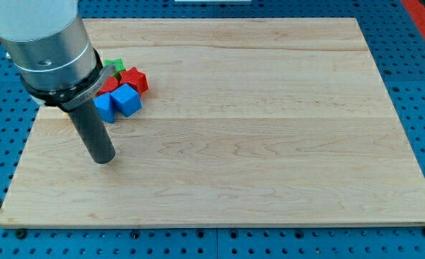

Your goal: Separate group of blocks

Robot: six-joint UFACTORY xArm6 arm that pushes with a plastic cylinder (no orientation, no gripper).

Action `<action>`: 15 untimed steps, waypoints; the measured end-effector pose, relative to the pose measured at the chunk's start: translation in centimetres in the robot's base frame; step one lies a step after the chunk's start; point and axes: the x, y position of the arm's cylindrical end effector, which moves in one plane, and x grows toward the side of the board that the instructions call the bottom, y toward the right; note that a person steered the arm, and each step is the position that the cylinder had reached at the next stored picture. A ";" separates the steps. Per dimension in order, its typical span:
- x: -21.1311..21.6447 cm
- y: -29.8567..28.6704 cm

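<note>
A tight cluster of small blocks sits near the board's upper left. It holds a blue cube (126, 99), a second blue block (105, 107) to its left, a red block (135, 79), another red block (109, 85) partly hidden by the arm, and a green block (115, 67) at the cluster's top. My tip (103, 157) rests on the wooden board (270, 144), below and slightly left of the cluster, a short gap from the nearest blue block. The arm's body hides the left part of the cluster.
The board lies on a blue perforated table (421, 86). The arm's large grey housing (47, 43) fills the upper left corner above the blocks.
</note>
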 end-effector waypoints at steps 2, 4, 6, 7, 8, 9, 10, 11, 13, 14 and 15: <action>-0.1 0.0; -0.1 1.2; 1.0 0.1; 3.9 -2.8; 3.4 -7.7; -1.2 -7.9; -5.5 -6.8; -7.4 -5.3; -16.3 -3.1; -18.5 -1.8; -19.1 0.3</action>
